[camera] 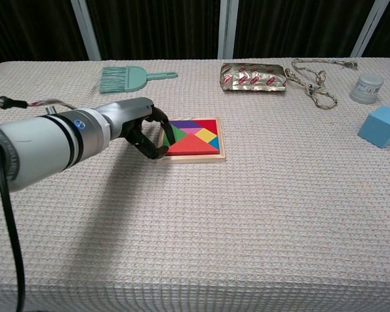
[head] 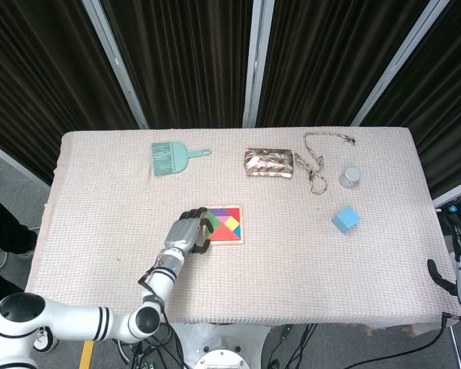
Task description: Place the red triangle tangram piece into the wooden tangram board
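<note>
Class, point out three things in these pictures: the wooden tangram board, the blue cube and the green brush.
wooden tangram board (camera: 220, 156): chest view, on its wooden rim at the near right corner.
blue cube (camera: 380, 127): chest view, on its front face.
green brush (head: 164, 160): head view, on its bristle head.

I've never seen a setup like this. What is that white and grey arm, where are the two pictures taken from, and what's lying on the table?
It is a robot with two arms, each ending in a hand, steered by a person. One picture looks down from its head, the other looks forward from its chest. The left hand sits at the left edge of the tangram board, where the red triangle now appears to lie flat among the coloured pieces. Whether the fingers touch it I cannot tell. Only a bit of the right arm shows at the head view's edge. Also on the table: a green brush, a foil packet, a cord, a small jar and a blue cube.
</note>
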`<move>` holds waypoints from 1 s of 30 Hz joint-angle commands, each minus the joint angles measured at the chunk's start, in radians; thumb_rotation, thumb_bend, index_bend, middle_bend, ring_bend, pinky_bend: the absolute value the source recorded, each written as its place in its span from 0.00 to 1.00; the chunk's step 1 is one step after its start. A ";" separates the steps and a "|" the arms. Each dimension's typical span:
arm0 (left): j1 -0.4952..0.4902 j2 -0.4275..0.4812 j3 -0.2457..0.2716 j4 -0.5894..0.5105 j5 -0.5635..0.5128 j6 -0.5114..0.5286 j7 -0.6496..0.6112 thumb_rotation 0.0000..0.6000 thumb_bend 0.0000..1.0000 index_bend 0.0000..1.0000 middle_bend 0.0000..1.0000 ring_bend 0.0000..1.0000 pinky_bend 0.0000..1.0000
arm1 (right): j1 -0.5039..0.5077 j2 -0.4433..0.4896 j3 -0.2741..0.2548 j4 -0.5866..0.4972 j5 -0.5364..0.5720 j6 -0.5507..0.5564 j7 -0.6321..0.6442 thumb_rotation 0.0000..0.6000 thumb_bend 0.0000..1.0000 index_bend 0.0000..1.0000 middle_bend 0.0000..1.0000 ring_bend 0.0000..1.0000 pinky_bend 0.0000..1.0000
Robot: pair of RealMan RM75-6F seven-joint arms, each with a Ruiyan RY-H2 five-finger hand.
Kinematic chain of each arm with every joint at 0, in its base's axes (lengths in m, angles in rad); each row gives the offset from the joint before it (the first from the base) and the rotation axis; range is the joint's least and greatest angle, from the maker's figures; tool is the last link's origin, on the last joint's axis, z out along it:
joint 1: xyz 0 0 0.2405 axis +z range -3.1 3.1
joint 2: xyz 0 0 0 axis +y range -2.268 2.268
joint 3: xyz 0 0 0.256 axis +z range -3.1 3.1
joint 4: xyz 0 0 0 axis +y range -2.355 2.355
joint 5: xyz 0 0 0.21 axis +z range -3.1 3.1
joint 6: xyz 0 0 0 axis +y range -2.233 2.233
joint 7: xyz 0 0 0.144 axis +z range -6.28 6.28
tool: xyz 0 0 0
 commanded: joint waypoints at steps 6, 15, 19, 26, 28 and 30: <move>-0.002 0.005 0.004 -0.012 -0.007 0.004 0.006 1.00 0.45 0.41 0.04 0.00 0.00 | 0.000 -0.001 0.000 0.001 0.001 0.000 0.000 1.00 0.25 0.00 0.00 0.00 0.00; 0.060 0.103 -0.008 -0.117 0.128 0.095 -0.065 1.00 0.44 0.35 0.04 0.00 0.00 | 0.000 -0.004 -0.001 0.006 -0.005 0.003 0.005 1.00 0.25 0.00 0.00 0.00 0.00; 0.172 0.240 0.089 -0.203 0.424 0.186 -0.178 1.00 0.43 0.31 0.04 0.00 0.01 | 0.005 -0.008 -0.004 0.005 -0.007 -0.006 0.001 1.00 0.25 0.00 0.00 0.00 0.00; 0.358 0.562 0.403 -0.115 0.980 0.300 -0.316 1.00 0.28 0.21 0.04 0.00 0.01 | 0.016 -0.024 -0.011 -0.004 -0.024 -0.015 -0.025 1.00 0.25 0.00 0.00 0.00 0.00; 0.432 0.587 0.439 -0.067 1.029 0.395 -0.303 1.00 0.17 0.17 0.04 0.00 0.00 | 0.020 -0.027 -0.016 -0.007 -0.028 -0.025 -0.028 1.00 0.25 0.00 0.00 0.00 0.00; 0.503 0.598 0.459 -0.044 1.033 0.464 -0.312 1.00 0.07 0.14 0.05 0.00 0.00 | 0.024 -0.030 -0.021 -0.010 -0.036 -0.031 -0.034 1.00 0.24 0.00 0.00 0.00 0.00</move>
